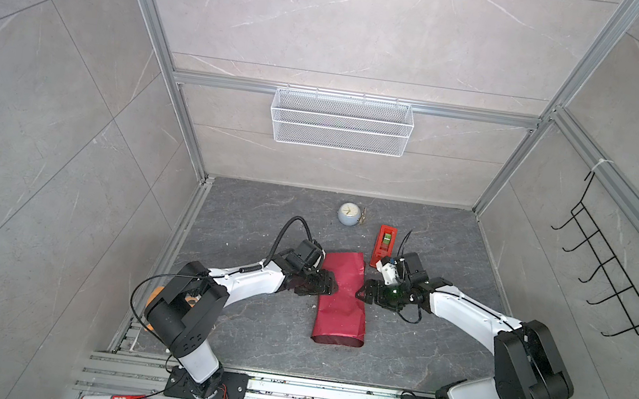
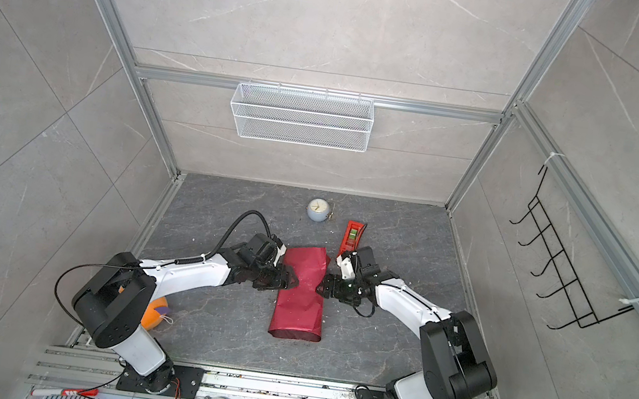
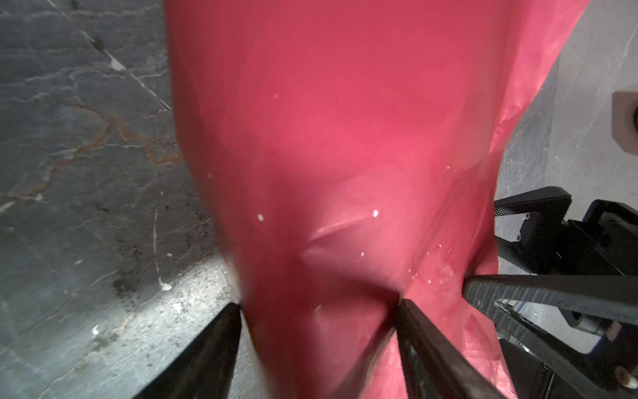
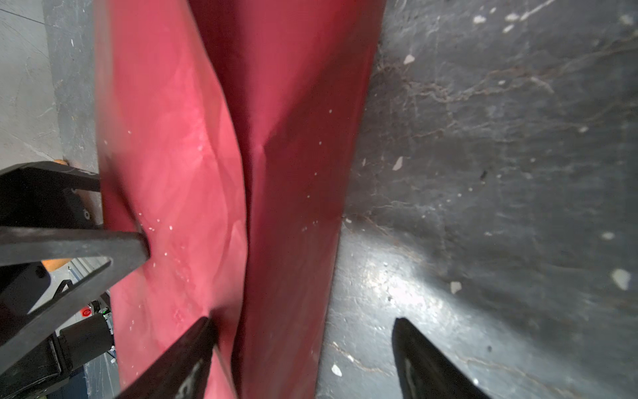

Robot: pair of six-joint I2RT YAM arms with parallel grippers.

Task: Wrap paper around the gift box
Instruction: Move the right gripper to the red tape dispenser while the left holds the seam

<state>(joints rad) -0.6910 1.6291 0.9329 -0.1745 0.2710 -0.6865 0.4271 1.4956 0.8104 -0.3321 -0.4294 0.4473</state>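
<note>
The paper [image 1: 343, 296] [image 2: 301, 294] lies in the middle of the table as a long maroon tube with a dark open end facing the front. The gift box is hidden; only paper shows. At the tube's left side, my left gripper [image 1: 325, 285] [image 2: 288, 278] [image 3: 319, 304] stands with jaws apart, astride the paper's [image 3: 328, 138] side fold. One fingertip sits at the table side, the other on top. My right gripper [image 1: 364, 292] [image 2: 323, 284] [image 4: 302, 319] is open at the right side. One finger rests on the paper [image 4: 241, 138], the other hangs over bare table.
A red tape dispenser [image 1: 384, 244] [image 2: 351, 236] stands just behind the right gripper. A small round clock [image 1: 349, 214] sits further back. An orange object [image 2: 154, 313] lies under the left arm. On the back wall hangs a wire basket [image 1: 340, 121], and on the right wall a hook rack [image 1: 610, 272].
</note>
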